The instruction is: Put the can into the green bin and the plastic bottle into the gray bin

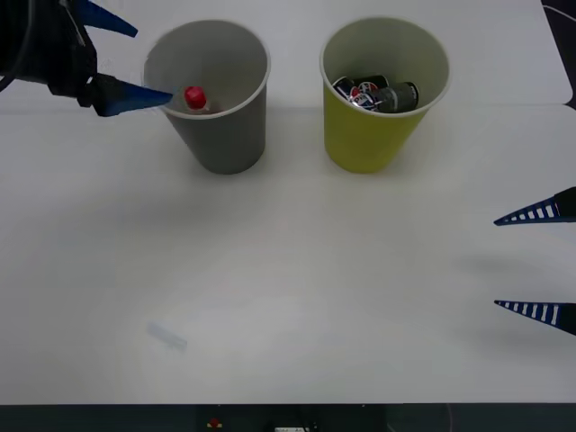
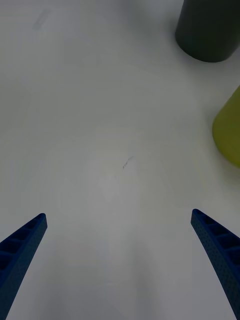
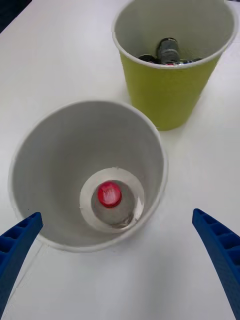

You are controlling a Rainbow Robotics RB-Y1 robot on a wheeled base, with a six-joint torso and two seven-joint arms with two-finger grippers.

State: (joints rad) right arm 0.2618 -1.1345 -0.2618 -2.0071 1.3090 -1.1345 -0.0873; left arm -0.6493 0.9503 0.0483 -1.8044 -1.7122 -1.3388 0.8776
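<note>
The plastic bottle (image 1: 196,99) (image 3: 110,196) stands upright inside the gray bin (image 1: 219,135) (image 3: 65,150), its red cap showing. A dark can (image 1: 378,94) (image 3: 169,50) lies inside the green bin (image 1: 364,135) (image 3: 165,95), to the right of the gray one. My left gripper (image 1: 115,61) (image 3: 120,270) hangs open just above and left of the gray bin's rim, holding nothing. My right gripper (image 1: 536,263) (image 2: 120,260) is open and empty, low over the table at the right edge, away from both bins.
The white table (image 1: 297,288) is bare in front of the bins apart from a faint smudge (image 1: 167,335). Its front edge runs along the bottom of the front view. The gray bin (image 2: 207,30) and green bin (image 2: 229,132) show in the right wrist view.
</note>
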